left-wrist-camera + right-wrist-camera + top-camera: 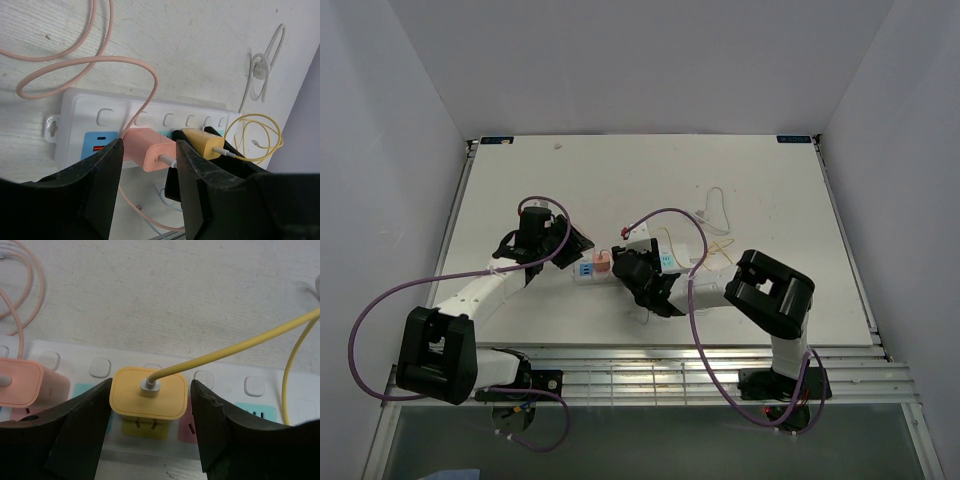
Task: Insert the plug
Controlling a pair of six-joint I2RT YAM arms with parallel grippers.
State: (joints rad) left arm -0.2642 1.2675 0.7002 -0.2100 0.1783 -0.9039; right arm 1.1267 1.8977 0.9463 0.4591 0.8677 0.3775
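Observation:
A white power strip (586, 271) lies mid-table between my two grippers. In the right wrist view a yellow plug (170, 395) with a yellow cable (240, 347) stands over the strip's yellow socket. Its two prongs are hidden beneath it. My right gripper (151, 382) is open and straddles the plug closely, with a thin gap on the right side. A pink plug (150, 150) sits in the strip (80, 107) beside the yellow plug (200, 142). My left gripper (149, 145) is open, held above and short of the pink plug and not touching it.
A pink cable (75, 70) loops over the table behind the strip. A white cable (715, 205) and the coiled yellow cable (720, 250) lie to the right of it. Grey walls enclose the table on three sides.

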